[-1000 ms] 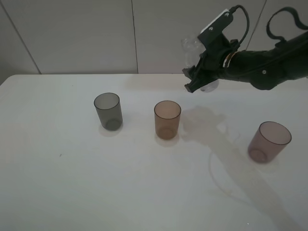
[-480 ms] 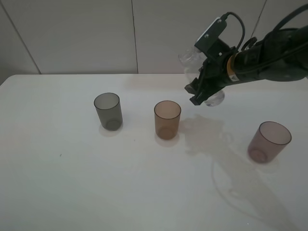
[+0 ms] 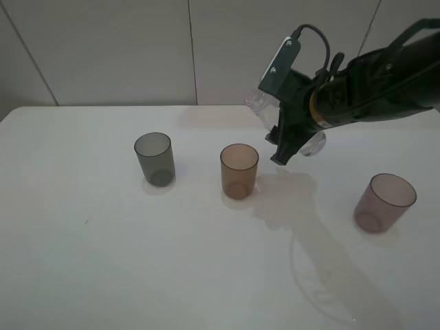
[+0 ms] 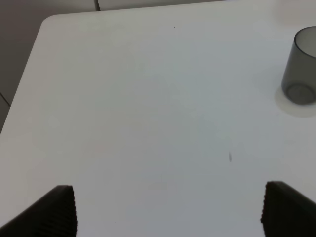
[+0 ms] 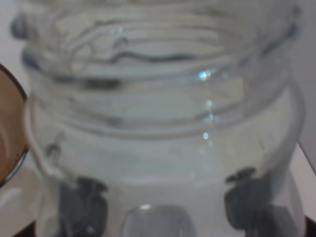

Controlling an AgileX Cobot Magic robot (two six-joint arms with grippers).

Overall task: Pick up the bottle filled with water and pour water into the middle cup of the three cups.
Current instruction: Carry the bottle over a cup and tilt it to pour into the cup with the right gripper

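Three cups stand in a row on the white table [image 3: 89, 261]: a smoky grey one [image 3: 154, 158] on the left, the amber-brown middle cup [image 3: 239, 170], and a mauve-pink one [image 3: 385, 201] on the right. My right gripper [image 3: 285, 134] is shut on the clear bottle [image 3: 260, 103], held in the air just right of and behind the middle cup. The bottle is tilted, its open neck pointing up and left. It [image 5: 158, 123] fills the right wrist view, with the amber rim [image 5: 11, 133] at its side. My left gripper [image 4: 173, 212] stands open over bare table, with the grey cup [image 4: 301, 69] off to one side.
The right arm [image 3: 385, 82] reaches in from the right above the table's back edge. A pale panelled wall [image 3: 103, 48] stands behind the table. The table's left corner [image 4: 47, 22] shows in the left wrist view.
The right arm has carried the bottle forward, closer to the middle cup. The bottle has tilted further, neck leading. The cups have not moved.
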